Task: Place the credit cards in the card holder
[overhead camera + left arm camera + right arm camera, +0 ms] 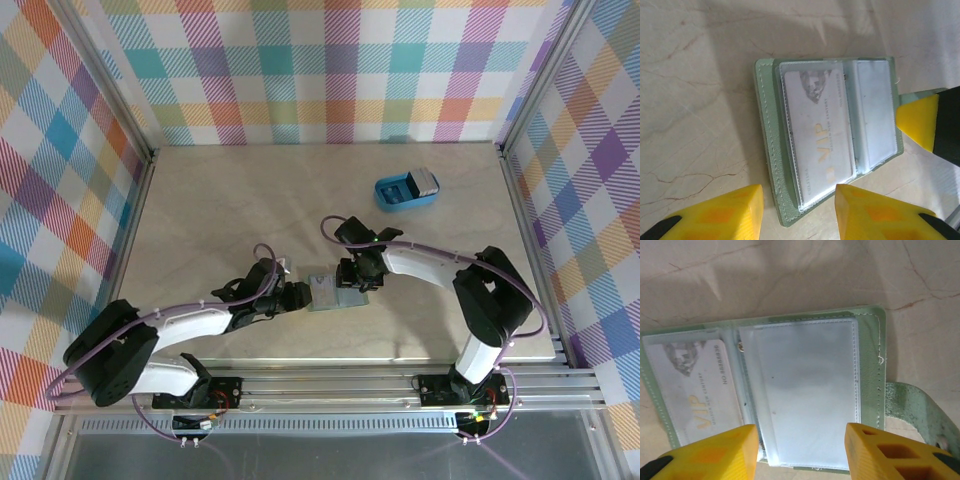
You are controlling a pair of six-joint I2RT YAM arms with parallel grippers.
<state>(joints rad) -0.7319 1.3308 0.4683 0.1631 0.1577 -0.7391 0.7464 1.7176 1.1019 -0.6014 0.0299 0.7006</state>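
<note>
Bright plaid walls enclose a pale, marble-patterned tabletop (220, 210). The card holder (328, 292) lies open near the front edge, between the two arms, with one grey-white VIP card (820, 145) already in a clear sleeve. More credit cards (424, 181) sit in the blue tray (395, 200), well apart. The left gripper (799, 200) and the right gripper (802, 440) each stand half-spread over opposite wallet edges, clamping nothing visible. The wallet looks soft, light and floppy, so it is best pinned by its stitched cover. The cards look stiff and slick, so they are best pinched by a short edge.
</note>
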